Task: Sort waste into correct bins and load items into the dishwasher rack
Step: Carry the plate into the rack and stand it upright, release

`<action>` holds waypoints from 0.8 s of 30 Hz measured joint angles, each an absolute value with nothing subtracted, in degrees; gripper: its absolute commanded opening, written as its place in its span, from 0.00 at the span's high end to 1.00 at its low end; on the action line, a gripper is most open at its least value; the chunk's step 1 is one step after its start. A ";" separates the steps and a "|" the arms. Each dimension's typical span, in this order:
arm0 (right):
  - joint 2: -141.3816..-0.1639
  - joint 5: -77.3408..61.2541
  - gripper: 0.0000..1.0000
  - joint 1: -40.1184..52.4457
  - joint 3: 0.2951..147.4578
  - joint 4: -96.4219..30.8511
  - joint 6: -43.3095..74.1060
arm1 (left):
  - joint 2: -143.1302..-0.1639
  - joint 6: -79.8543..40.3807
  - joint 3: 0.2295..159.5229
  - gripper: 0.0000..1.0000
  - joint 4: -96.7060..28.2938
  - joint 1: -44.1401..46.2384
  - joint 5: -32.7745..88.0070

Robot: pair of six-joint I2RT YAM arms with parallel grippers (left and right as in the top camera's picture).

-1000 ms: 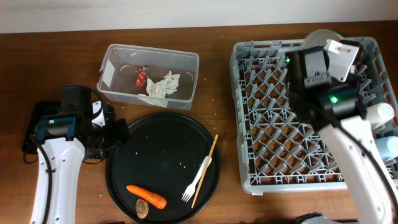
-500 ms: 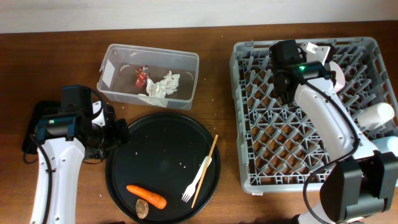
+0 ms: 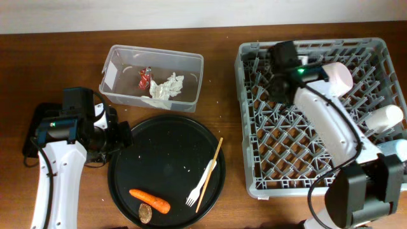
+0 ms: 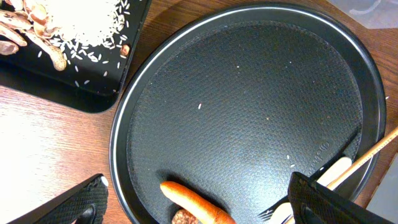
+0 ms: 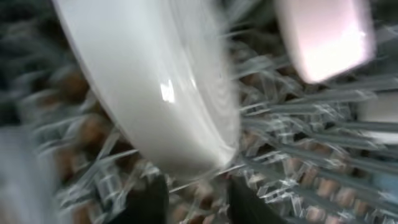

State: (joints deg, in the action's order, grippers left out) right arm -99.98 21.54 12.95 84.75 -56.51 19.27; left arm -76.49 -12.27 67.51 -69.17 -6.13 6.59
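You are working over the dishwasher rack [image 3: 280,146], where the white plate [image 5: 155,93] is standing on edge among the pegs, near the pink bowl [image 3: 338,75]. Your right claw [image 5: 198,186] is hanging just off the plate's lower rim. Its fingers are sitting partly apart and gripping nothing, though that view is coming through blurred. Your left claw [image 4: 198,182] is hovering wide open and empty over the round black tray [image 3: 166,152], which is carrying the carrot [image 3: 150,200], fork [image 3: 202,183] and stick [image 3: 210,173]. The clear tub [image 3: 124,67] is holding the tissue [image 3: 166,87] and red wrapper [image 3: 145,77].
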 measured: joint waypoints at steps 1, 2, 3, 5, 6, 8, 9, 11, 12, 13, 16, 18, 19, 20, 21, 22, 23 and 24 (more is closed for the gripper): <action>-99.98 19.57 0.53 14.55 84.75 -56.55 18.15 | -76.49 -12.27 67.51 0.08 -69.12 -6.13 6.59; -99.96 18.57 0.53 15.55 84.75 -56.60 17.61 | -76.49 -12.27 67.51 0.08 -69.14 -6.13 6.59; -99.96 17.67 0.53 16.03 84.75 -56.71 17.50 | -76.49 -12.27 67.51 0.07 -69.14 -6.13 6.59; -99.24 16.84 0.52 15.86 84.75 -57.12 17.32 | -76.49 -12.27 67.51 0.07 -69.14 -6.13 6.59; -97.56 16.51 0.50 15.62 84.75 -58.24 17.37 | -76.49 -12.27 67.51 0.07 -69.14 -6.13 6.59; -92.25 16.19 0.37 14.87 84.75 -60.49 17.32 | -76.49 -12.27 67.51 0.07 -69.12 -6.13 6.59; -89.06 15.92 0.27 14.22 84.75 -61.84 17.15 | -76.49 -12.27 67.51 0.07 -69.12 -6.13 6.59; -81.10 14.20 0.17 12.38 84.79 -64.99 16.91 | -76.49 -12.27 67.51 0.07 -69.12 -6.13 6.59; -79.20 11.79 0.17 11.62 84.97 -66.39 16.99 | -76.49 -12.27 67.51 0.06 -69.19 -6.13 6.59; -78.15 8.43 0.18 11.05 85.03 -68.01 16.23 | -76.49 -12.27 67.51 0.03 -69.12 -6.13 6.61; -78.54 -0.62 0.19 10.96 84.90 -70.83 14.81 | -76.49 -12.27 67.51 0.03 -69.10 -6.13 6.59; -78.85 -5.78 0.19 11.77 84.09 -71.05 13.91 | -76.49 -12.27 67.51 0.03 -69.21 -6.13 6.59; -78.98 -8.95 0.19 13.43 83.48 -71.20 12.08 | -76.49 -12.27 67.51 0.03 -69.43 -6.13 6.59; -78.98 -10.26 0.19 14.94 83.11 -71.26 11.29 | -76.49 -12.27 67.51 0.03 -69.58 -6.13 6.59; -79.02 -11.66 0.19 17.28 82.56 -71.29 10.31 | -76.49 -12.27 67.51 0.03 -70.04 -6.13 6.68; -79.02 -12.67 0.19 19.16 82.15 -71.31 9.91 | -76.49 -12.27 67.51 0.01 -70.78 -6.13 7.16; -79.02 -13.23 0.19 20.12 82.00 -71.29 9.87 | -76.49 -12.27 67.51 0.01 -72.16 -6.13 8.47; -79.02 -13.43 0.20 20.32 81.89 -71.31 9.87 | -76.49 -12.73 67.51 0.01 -73.58 -6.13 9.80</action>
